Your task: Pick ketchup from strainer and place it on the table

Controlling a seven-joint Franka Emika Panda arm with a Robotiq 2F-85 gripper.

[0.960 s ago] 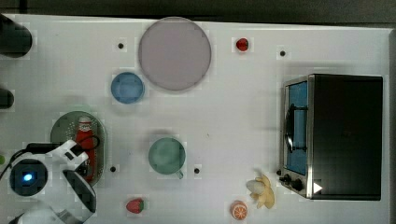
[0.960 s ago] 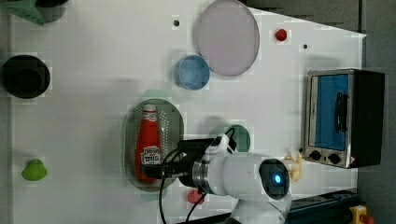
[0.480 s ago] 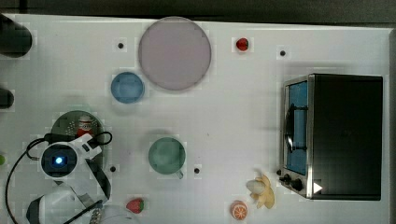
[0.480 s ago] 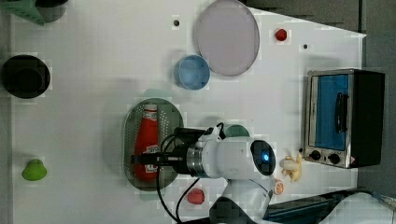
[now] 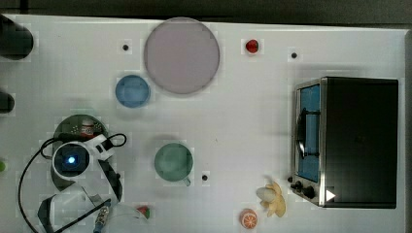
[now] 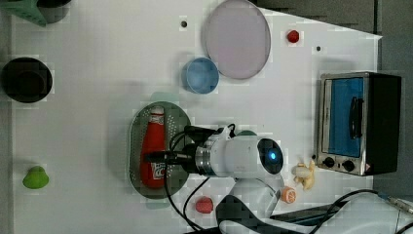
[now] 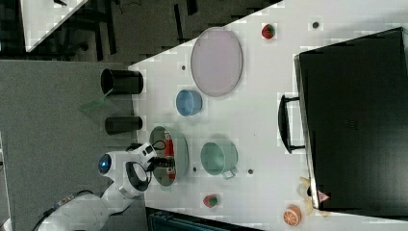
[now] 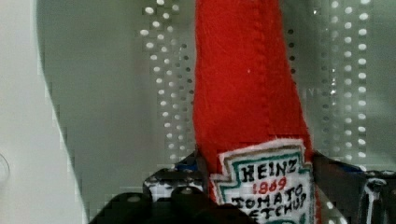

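We see the soft red felt ketchup (image 8: 243, 88), with its stitched white label, lying flat in the oval perforated plastic strainer (image 6: 180, 122) on the smooth white counter (image 5: 243, 121), with the claw (image 8: 261, 177) straddling its labelled body, fingers not clearly clamped.

Even, bright overhead light; tabletop (image 5: 243, 126) reads near-white w/ soft, short shadows beside the bowls. All off-arm views blocky and soft from compression. Wrist view: ketchup (image 8: 243, 93) label legible, strainer (image 8: 116, 93) holes slightly blurred, dim at lower edge.
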